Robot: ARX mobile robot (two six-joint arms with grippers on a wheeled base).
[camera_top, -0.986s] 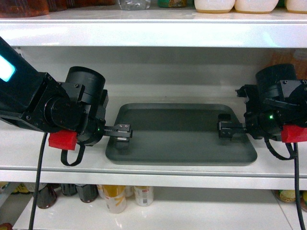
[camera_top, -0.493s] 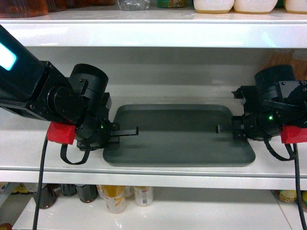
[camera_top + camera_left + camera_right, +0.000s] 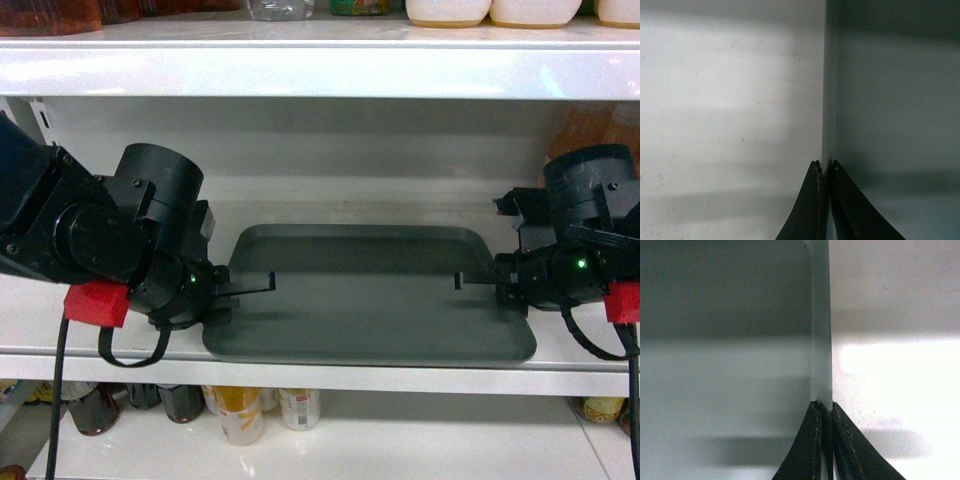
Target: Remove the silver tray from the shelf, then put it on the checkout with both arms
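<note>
The large flat grey-green tray with rounded corners and a low raised rim has slid forward since half a second ago: its front edge now lies at the rounded front lip of the glossy white metal shelf board, where before a strip of bare shelf showed in front of it. It still rests on the shelf, about midway between the shelf's left and right ends.

Both hands have changed too. A second ago their fingers stood apart over the tray's short sides; now each is clenched on the rim. The left hand has one black finger on either side of the tray's left rim, and the right hand pinches the right rim in the same way, as both wrist views show close up. The two bulky black arms have drawn back toward the shelf's front edge along with the tray.

This suggests the two-sided grasp is secure and the withdrawal is under way. The tray is not yet off the shelf, and the checkout is not in view.
</note>
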